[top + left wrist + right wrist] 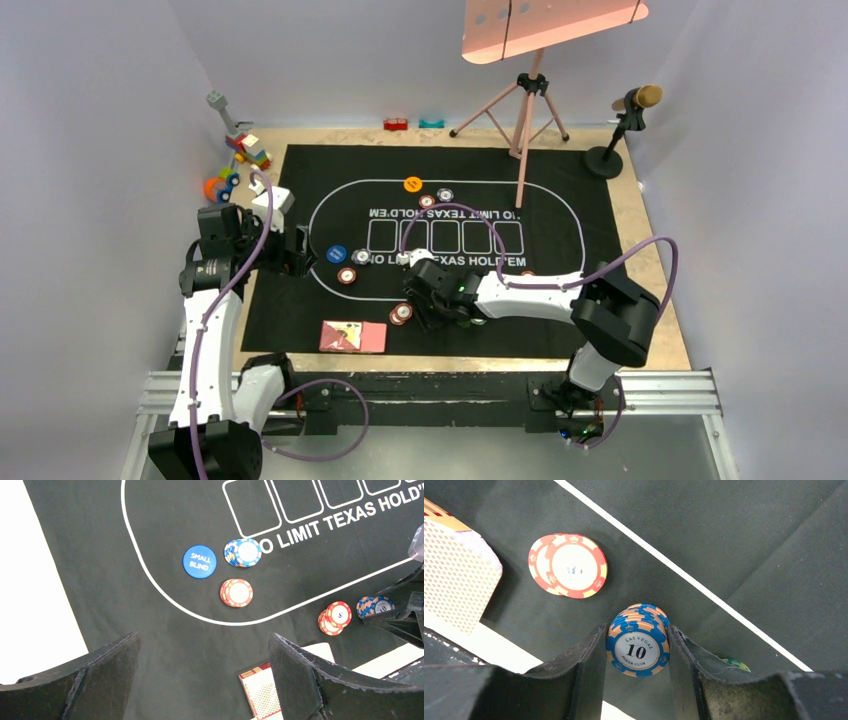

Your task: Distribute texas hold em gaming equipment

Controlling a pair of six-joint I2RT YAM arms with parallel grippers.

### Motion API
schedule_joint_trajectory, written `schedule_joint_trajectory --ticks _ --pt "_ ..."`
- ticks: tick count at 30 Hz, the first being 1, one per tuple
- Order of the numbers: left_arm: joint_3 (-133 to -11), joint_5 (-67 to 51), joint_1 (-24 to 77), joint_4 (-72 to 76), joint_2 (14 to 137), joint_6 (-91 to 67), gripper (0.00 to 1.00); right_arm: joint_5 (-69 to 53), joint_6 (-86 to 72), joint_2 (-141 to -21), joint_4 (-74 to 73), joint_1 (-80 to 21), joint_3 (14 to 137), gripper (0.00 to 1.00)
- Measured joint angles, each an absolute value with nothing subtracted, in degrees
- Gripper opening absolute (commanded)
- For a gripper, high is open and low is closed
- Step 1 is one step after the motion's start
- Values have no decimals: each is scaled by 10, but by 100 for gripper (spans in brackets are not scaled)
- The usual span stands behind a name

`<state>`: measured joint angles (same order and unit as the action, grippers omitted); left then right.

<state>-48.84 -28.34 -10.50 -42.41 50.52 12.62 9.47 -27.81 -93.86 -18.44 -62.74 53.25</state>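
Pinches a blue chip stack (637,650) in the right gripper (637,632), jaws partly closed and both fingers pressed against the stack's sides, on the black mat (300,170) just outside the white oval line, near the mat's near edge. Shows a red chip stack (569,565) just left of it, apart from the fingers, and pink-backed cards (456,580) further left at the mat's near edge. Holds the left gripper (202,640) spread wide and empty above the mat's left side. Also on the mat: a blue button (199,562) inside the oval's left end, a second blue stack (243,552) and a second red stack (237,592) just right of it, and an orange button (412,184) at the oval's far edge.
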Motion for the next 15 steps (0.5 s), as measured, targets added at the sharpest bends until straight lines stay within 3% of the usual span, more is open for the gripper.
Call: schedule_joint_trajectory --ticks 7,12,15 --pt "-488 -283 -105 -424 505 126 100 95 -276 -942 -187 -627 536 24" --pt "-488 -283 -105 -424 505 126 100 95 -273 -950 -189 -627 545 1" --pt "-488 -283 -105 -424 505 126 100 95 -270 -950 -194 -622 548 0"
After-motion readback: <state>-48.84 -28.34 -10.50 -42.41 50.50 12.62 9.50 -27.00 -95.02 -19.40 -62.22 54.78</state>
